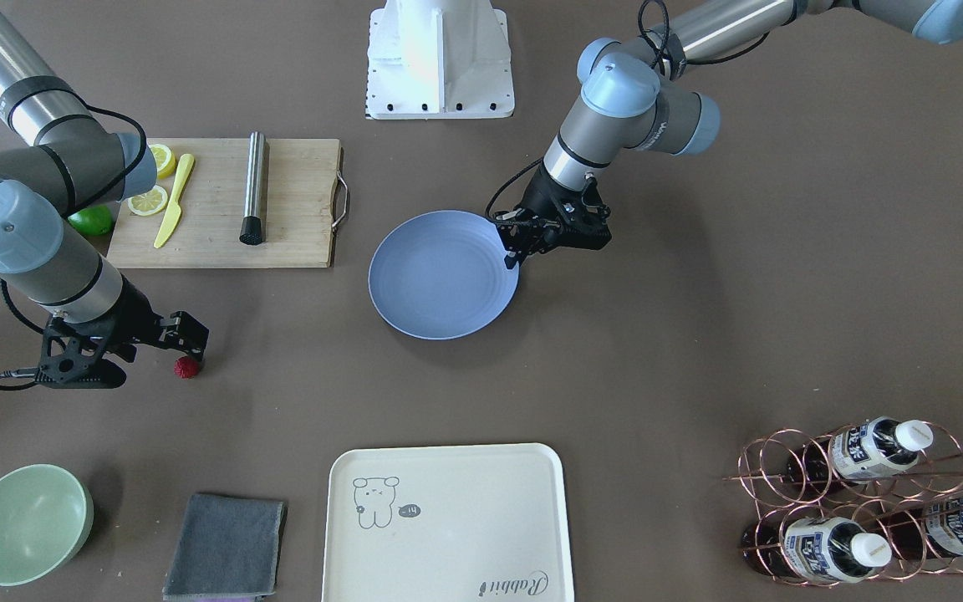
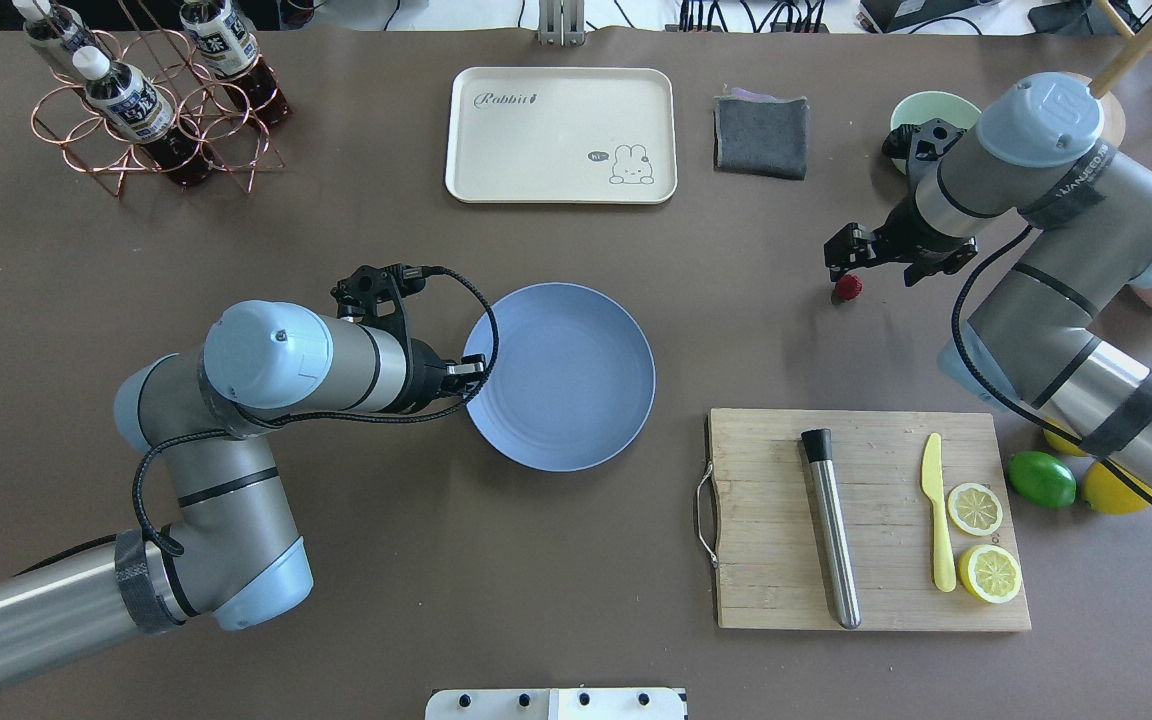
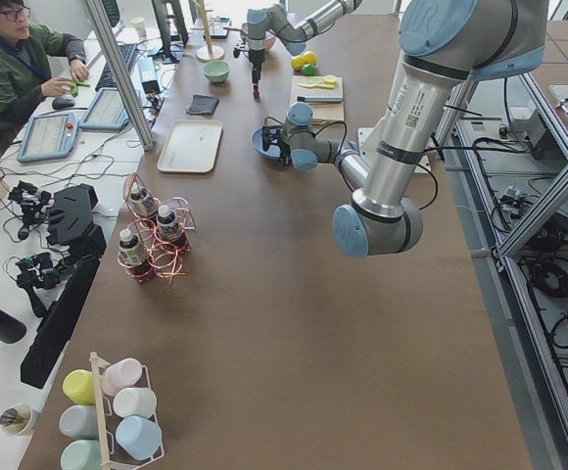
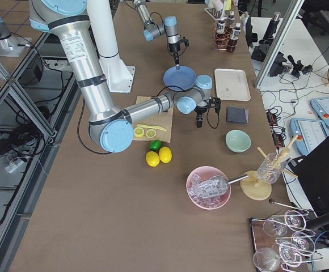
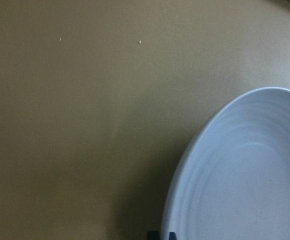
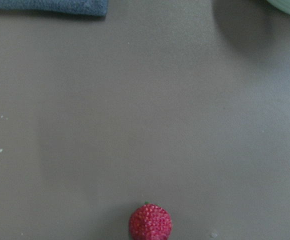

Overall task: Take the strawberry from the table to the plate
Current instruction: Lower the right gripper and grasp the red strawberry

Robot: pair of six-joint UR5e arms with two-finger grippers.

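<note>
The cream tray reads "Rabbit" in script, with a small speech bubble saying "hi".

We take this for a robotics lab. At the long brown table work a left arm and a right arm, with a white machine base at the table's robot edge. Aluminium framing rises beside the table, and loose cables lie on the floor along it. Beside the table a person sits at a desk with 2 screen pendants. On the table, kitchen things look staged: a cutting board, a tray, a bottle rack.
</note>
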